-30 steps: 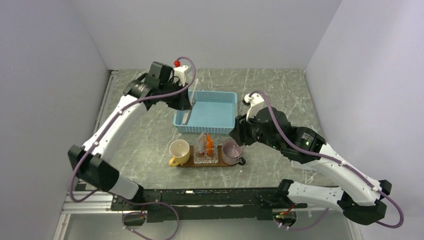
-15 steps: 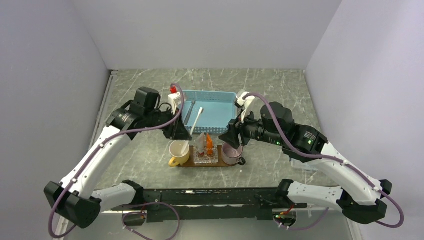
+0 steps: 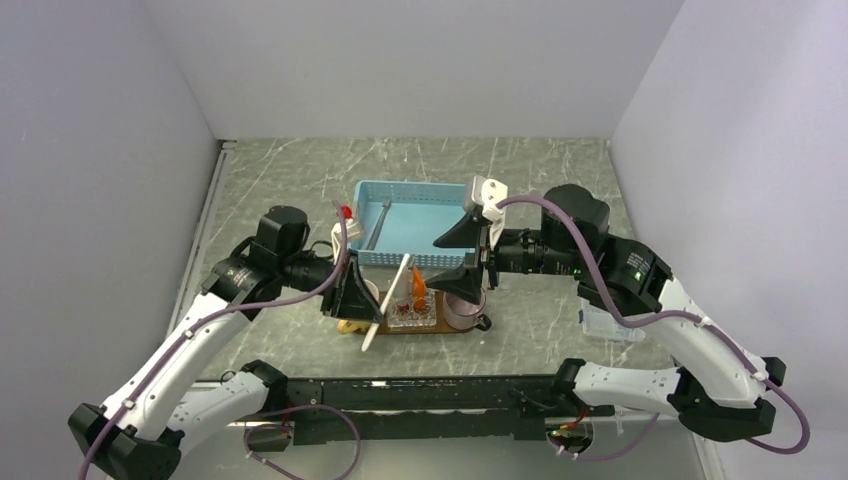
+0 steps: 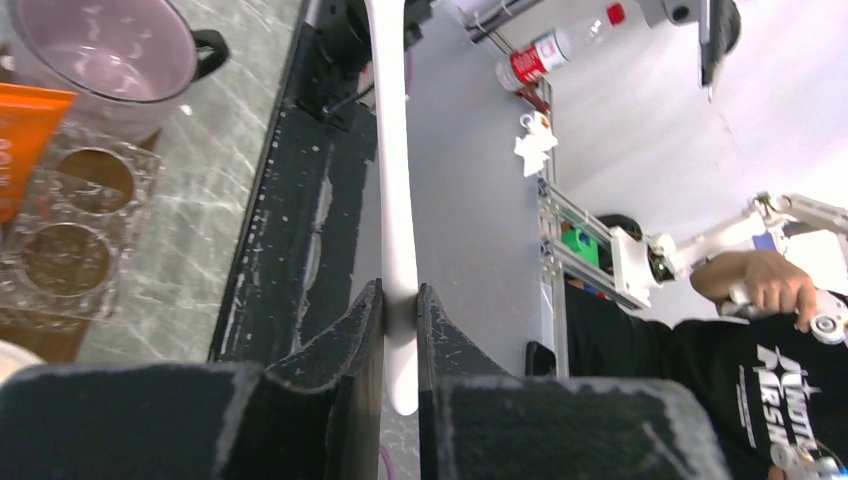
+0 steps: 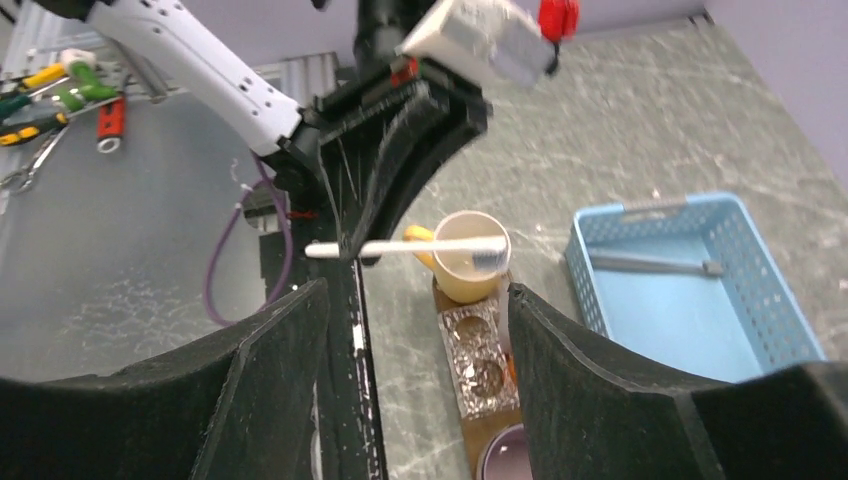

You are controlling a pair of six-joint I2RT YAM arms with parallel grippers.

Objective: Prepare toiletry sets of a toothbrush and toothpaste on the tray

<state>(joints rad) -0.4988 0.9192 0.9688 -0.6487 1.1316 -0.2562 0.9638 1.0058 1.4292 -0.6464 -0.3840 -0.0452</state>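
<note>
Toothbrush (image 5: 405, 246) count two, cups (image 5: 470, 256) two, toothpaste (image 3: 417, 284) two

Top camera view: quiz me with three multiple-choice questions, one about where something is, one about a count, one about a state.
1. Where does the toothpaste stand?
A) in the blue basket
B) on the tray, in the clear holder
C) in a cup

2. How many cups stand on the tray?
A) one
B) three
C) two

3. The left fingers are:
A) shut on the white toothbrush
B) open and empty
C) shut on a cup

Answers:
1 B, the orange tube rises from the holder.
2 C, a yellow cup and a pink cup flank the holder.
3 A, the brush handle is pinched between them.
</note>
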